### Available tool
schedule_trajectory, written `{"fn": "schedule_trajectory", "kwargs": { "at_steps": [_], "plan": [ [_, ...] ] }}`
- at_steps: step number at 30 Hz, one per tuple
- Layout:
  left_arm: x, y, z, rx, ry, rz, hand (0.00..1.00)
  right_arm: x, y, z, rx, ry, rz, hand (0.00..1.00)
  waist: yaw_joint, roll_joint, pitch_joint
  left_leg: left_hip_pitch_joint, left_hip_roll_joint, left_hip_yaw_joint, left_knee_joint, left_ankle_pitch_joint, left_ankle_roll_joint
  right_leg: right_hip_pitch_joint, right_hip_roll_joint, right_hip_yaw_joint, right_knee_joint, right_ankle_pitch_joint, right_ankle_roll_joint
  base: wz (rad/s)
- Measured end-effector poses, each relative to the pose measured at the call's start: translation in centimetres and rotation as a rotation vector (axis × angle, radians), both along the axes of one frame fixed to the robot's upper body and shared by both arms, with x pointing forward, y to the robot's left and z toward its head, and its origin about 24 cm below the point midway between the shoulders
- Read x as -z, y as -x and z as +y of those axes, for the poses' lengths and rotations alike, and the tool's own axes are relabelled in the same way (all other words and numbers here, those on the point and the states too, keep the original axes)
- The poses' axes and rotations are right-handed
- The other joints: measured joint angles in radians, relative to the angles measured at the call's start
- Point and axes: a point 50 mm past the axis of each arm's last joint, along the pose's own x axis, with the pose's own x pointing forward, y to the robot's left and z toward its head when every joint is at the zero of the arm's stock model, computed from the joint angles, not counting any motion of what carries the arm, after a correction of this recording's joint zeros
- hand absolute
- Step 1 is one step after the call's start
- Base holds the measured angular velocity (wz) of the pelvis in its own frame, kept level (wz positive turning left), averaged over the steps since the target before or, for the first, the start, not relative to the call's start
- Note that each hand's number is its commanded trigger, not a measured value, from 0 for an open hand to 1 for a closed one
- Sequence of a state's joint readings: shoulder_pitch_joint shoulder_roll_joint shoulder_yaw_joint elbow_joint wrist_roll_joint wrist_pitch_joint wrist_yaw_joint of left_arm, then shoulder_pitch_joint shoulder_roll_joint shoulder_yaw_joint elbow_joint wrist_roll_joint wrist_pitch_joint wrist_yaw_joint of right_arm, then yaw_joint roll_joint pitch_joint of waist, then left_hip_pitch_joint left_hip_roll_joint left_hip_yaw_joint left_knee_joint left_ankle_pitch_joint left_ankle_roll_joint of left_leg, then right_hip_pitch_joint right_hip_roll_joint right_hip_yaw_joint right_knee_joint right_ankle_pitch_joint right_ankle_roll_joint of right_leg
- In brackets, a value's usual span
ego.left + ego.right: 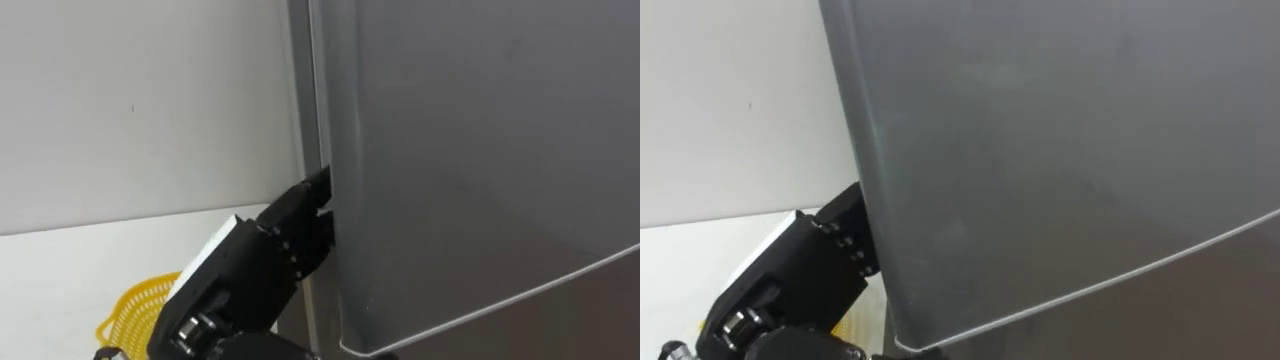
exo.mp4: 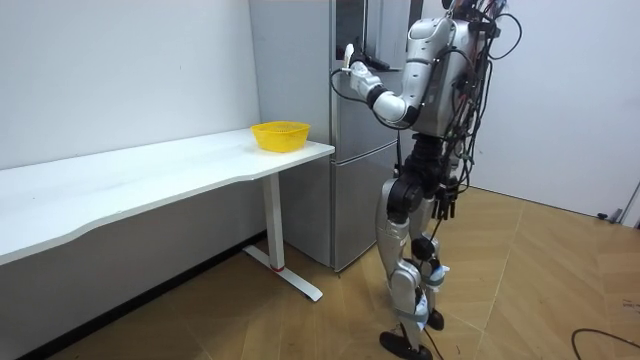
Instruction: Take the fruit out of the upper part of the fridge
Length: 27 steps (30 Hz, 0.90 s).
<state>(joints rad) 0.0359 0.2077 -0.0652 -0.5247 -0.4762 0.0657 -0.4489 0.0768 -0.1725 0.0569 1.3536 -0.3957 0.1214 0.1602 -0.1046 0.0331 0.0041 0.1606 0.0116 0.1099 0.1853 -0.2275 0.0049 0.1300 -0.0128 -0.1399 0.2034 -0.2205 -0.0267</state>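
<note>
1. Tall grey metal fridge (image 2: 350, 150). You will find it against the plain white wall (image 1: 150, 100), at the far end of the table. The robot stands upright on the wooden floor (image 2: 520, 290), close before the fridge and facing it.

2. Upper fridge door, smooth grey panel (image 1: 480, 150). In the eye views it takes up the right-hand side, right in front of the head camera. A thin pale seam (image 1: 500, 297) runs aslant below it and parts it from the lower door (image 1: 570, 325). From these views you cannot tell whether the door is ajar, and nothing of the inside shows.

3. Left hand, black with a white back plate (image 1: 262, 258). It is raised from the lower left to the upper door's left vertical edge and touches that edge. Its tip goes out of sight behind the edge, so you cannot tell whether it is open or closed on the door. In the room view the same arm is bent at the elbow and lifted to the fridge at chest height.

4. Round yellow plastic mesh basket (image 1: 135, 310). It sits on the table at the end nearest the fridge, below and to the left of the left hand, apart from it.

5. Long white table on a white leg (image 2: 150, 175). It runs along the wall on the robot's left.
</note>
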Motion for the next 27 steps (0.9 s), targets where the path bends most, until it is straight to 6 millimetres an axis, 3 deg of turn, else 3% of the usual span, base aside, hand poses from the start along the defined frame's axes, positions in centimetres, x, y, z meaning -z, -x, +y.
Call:
{"fn": "schedule_trajectory", "kwargs": {
  "at_steps": [16,27],
  "plan": [
    [-0.9,0.8,-0.8,0.088,0.022,-0.044,0.0,0.0,0.2,-0.1,0.005,0.004,0.003,0.0,-0.007,0.0,-0.0003,0.009,0.0,0.0,0.002,0.0,0.0,-0.002,-0.001,0.001,0.001,0.0,0.0,0.0],
    [-0.9,0.8,-1.3,0.116,0.024,-0.045,0.0,0.0,0.3,0.0,0.009,-0.001,0.009,0.0,-0.008,-0.013,-0.0004,0.011,0.007,0.017,0.002,0.0,0.0,-0.003,0.001,0.017,0.001,0.001,0.0,-0.04]
  ]
}}
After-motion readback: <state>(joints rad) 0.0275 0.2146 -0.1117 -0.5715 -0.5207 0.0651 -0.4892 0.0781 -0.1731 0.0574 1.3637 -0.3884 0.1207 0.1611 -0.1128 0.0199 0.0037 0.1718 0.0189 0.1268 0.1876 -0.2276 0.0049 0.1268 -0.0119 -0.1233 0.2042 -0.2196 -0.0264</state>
